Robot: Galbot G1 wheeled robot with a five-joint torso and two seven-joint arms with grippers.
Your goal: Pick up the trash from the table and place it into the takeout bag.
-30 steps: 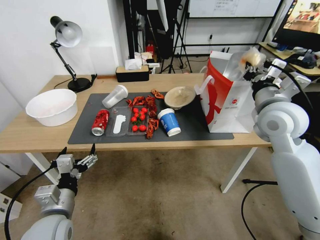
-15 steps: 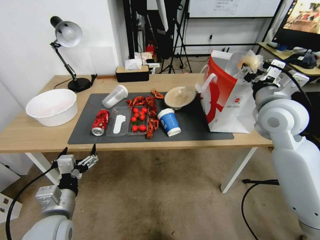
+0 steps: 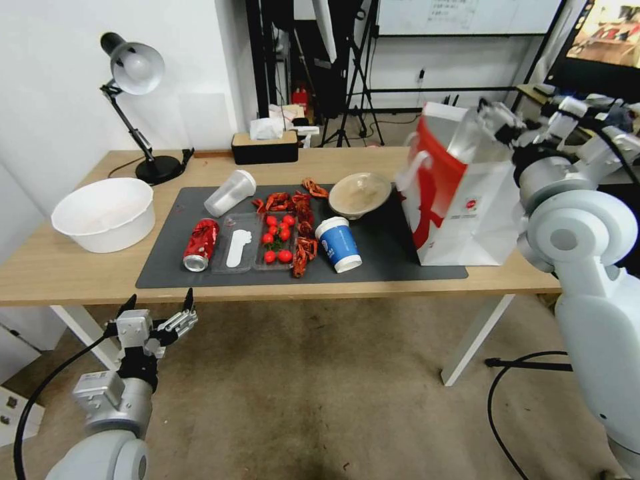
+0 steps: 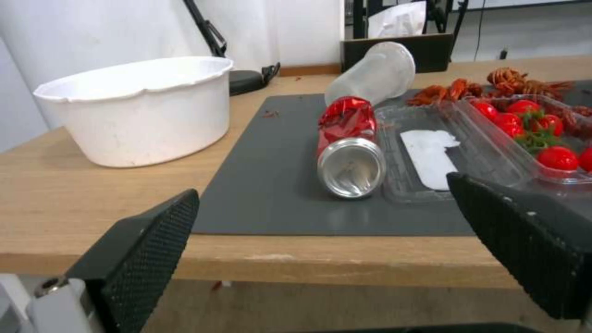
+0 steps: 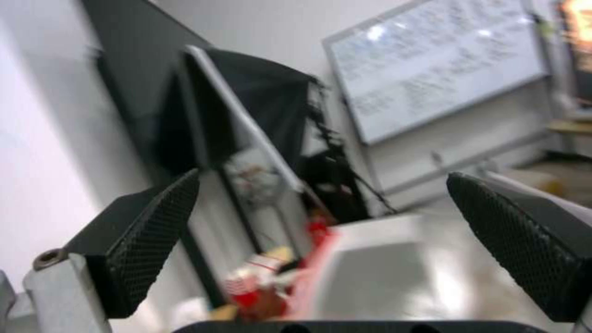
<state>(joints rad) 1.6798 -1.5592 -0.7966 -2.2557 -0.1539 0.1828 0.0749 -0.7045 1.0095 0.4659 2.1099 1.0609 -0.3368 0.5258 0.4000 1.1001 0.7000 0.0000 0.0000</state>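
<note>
Hovering over the bag [image 3: 460, 193], the right gripper [image 3: 497, 120] is held open and empty; the left gripper [image 3: 157, 313] is parked open in front of the table [image 3: 80, 280].

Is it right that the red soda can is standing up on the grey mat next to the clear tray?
Not quite. The red soda can is lying on its side on the grey mat, next to the clear tray. The left wrist view shows it.

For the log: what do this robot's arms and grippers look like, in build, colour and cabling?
Both arms are glossy white, with rounded shells and large disc-shaped joints, stepping down to silver-grey wrist sections. A black cable loops beside each arm. The left gripper and right gripper have silver-white metal bases carrying two black fingers with finely dimpled, mesh-like pads that taper toward the tip. No large logos or lettering are visible on the arms.
</note>
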